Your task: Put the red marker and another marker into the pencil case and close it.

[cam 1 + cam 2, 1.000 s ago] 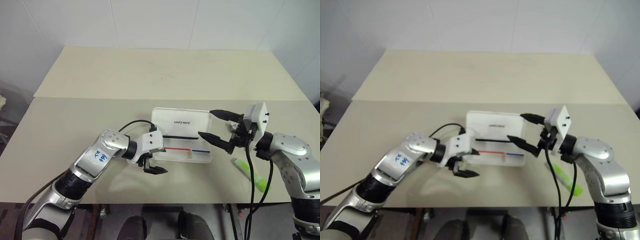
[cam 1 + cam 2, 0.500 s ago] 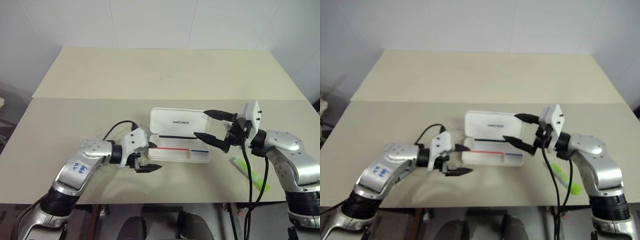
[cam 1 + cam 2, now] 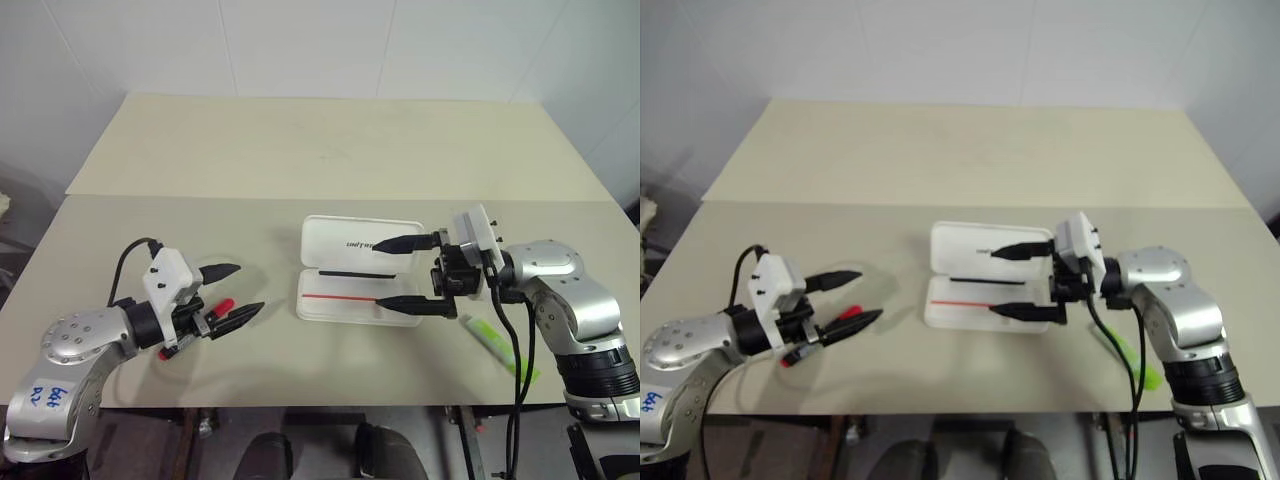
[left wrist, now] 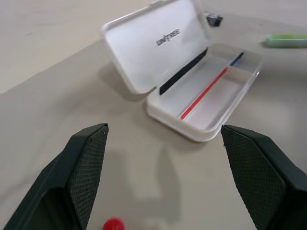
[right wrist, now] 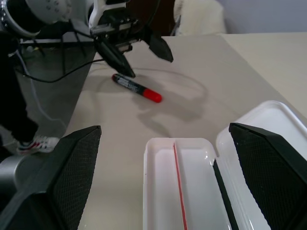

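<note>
Fingers of left gripper (image 3: 232,292) and right gripper (image 3: 392,272) wide, empty; one red marker (image 5: 136,88), one green marker (image 3: 500,347), one open pencil case (image 3: 362,283)

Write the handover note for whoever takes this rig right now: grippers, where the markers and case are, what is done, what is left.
Left gripper: jaws open, empty, poised over the red marker, which lies on the table.
Right gripper: jaws open, empty, hovering over the pencil case.
Pencil case: open mid-table, lid back, tray empty.
Green marker: on the table at the case's right, under the right arm.
Done: case opened.
Left: put in both markers, then close the lid.
</note>
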Available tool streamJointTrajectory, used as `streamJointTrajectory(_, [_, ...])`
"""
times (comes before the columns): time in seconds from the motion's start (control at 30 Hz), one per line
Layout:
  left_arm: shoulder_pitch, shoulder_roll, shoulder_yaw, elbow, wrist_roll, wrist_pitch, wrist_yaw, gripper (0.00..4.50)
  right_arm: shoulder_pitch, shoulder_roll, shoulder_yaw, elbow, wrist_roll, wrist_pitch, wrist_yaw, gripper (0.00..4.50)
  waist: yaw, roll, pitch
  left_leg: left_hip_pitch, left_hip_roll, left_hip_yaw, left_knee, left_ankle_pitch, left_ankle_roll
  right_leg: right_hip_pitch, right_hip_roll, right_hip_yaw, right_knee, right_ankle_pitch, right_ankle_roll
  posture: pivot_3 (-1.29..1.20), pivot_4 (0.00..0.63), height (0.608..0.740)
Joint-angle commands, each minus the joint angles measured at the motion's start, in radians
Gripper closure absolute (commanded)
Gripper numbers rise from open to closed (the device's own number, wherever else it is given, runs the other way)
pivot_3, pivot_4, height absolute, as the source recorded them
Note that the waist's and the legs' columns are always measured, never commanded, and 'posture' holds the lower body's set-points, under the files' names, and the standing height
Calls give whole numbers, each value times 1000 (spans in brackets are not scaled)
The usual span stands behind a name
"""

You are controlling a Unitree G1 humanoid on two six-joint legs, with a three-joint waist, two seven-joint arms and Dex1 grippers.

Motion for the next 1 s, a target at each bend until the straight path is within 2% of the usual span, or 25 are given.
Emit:
streamJointTrajectory(0.03, [169,-5,153,-21,25,-51,22,486,-91,-11,19,78,-29,-65,97,0,-14,0,0,1,0,1,-1,0,0,0,0,0,0,0,0,0,150,740])
streamJointTrajectory(0.1, [242,-20,189,-11,19,-86,19,486,-123,0,27,118,-47,-88,105,0,-25,0,0,1,1,1,-1,0,-1,-1,0,0,0,0,0,0,150,740])
streamJointTrajectory(0.23, [329,-45,212,19,17,-161,10,486,-147,18,30,154,-67,-111,101,0,-14,0,0,0,1,-1,-1,-1,-1,-1,1,-1,0,-1,-1,0,150,740])
streamJointTrajectory(0.4, [402,-66,197,65,39,-249,3,486,-147,35,26,148,-79,-109,82,0,-16,0,0,0,1,0,-1,-2,-1,-1,0,-1,0,-1,-1,0,150,740])
streamJointTrajectory(0.7, [364,-83,100,192,83,-333,37,486,-116,39,5,88,-70,-74,26,0,-23,0,0,0,2,1,-1,-3,-1,-1,0,-1,0,-1,-1,0,150,740])
streamJointTrajectory(0.97, [298,-95,27,264,93,-334,70,486,-88,29,-14,41,-58,-43,-17,0,-24,0,0,1,2,1,-1,-4,-1,-2,0,-1,2,-1,-1,0,150,740])
streamJointTrajectory(1.0, [293,-99,23,267,89,-338,70,668,-86,27,-16,38,-57,-41,-18,0,-23,0,0,1,2,1,-1,-4,-1,-2,0,-1,2,-1,-1,0,150,740])
